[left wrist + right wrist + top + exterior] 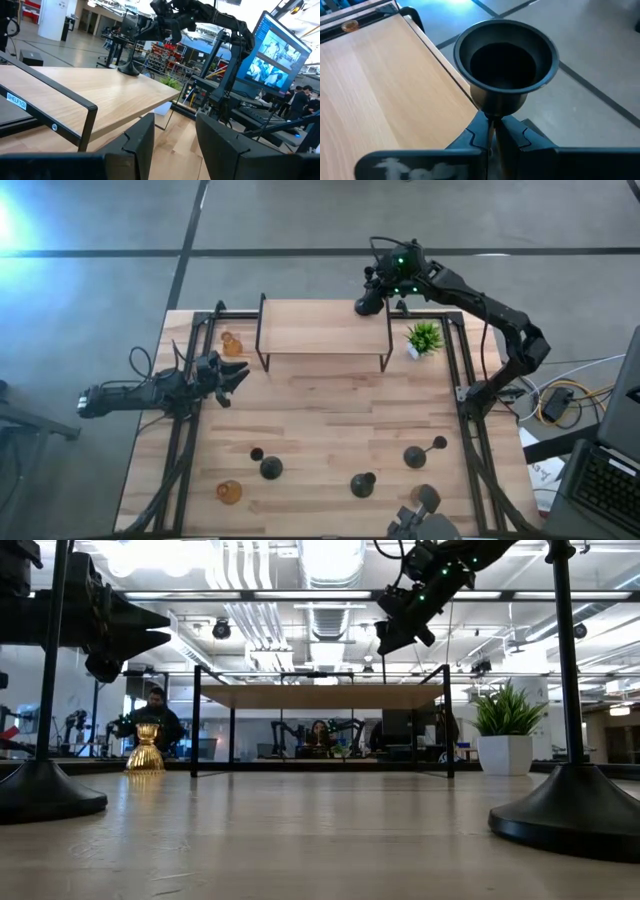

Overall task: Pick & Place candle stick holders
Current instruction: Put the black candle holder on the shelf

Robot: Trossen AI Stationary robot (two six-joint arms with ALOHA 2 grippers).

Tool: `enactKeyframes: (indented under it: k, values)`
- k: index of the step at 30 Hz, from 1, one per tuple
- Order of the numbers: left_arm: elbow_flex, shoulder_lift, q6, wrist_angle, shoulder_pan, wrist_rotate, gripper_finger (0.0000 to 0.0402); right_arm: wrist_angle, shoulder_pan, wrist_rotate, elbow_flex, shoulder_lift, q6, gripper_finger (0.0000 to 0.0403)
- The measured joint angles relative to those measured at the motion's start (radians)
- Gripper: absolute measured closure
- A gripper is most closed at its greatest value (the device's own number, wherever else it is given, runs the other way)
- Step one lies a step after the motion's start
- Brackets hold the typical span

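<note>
My right gripper (383,292) is shut on a black candle stick holder (366,306) at the far right corner of the wooden shelf (325,328). It also shows in the left wrist view (131,67). My left gripper (238,377) is open and empty at the table's left, beside the shelf. Three more black holders (270,468) (362,484) (416,456) are on the table near its near edge; all three stand upright. One amber holder (232,343) stands left of the shelf and another (229,492) at the near left. My right gripper pinches the black holder's thin stem (492,117) just under its top cup (506,55) between its two fingers. The fingers slant down from the table's far right side and lie across the stem. The holder stands about upright, its round base (131,70) at the shelf top.
A small green potted plant (424,338) stands right of the shelf. The shelf's black frame legs (262,350) stand on the table. Bare wood lies in the table's middle. People sit in the room beyond the table (157,705).
</note>
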Motion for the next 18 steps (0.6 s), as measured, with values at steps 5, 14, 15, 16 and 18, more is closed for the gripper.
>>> enactKeyframes:
  k: [5,14,15,16,18]
  values:
    - [0.000,0.000,0.000,0.000,0.000,-0.001,0.0252,0.000,-0.006,0.001,-0.017,-0.015,0.004,0.0394]
    - [0.000,0.000,0.000,0.000,0.000,-0.002,0.0252,0.003,-0.037,0.011,-0.070,-0.066,0.022,0.0394]
    - [0.000,0.000,0.000,0.000,0.000,-0.002,0.0252,0.006,-0.040,0.011,-0.075,-0.071,0.022,0.0394]
    - [0.000,0.000,0.000,-0.001,0.000,-0.002,0.0252,0.008,-0.042,0.011,-0.079,-0.075,0.022,0.0394]
    - [0.000,0.000,0.000,0.000,0.000,-0.010,0.0252,0.015,-0.045,0.010,-0.085,-0.079,0.021,0.0394]
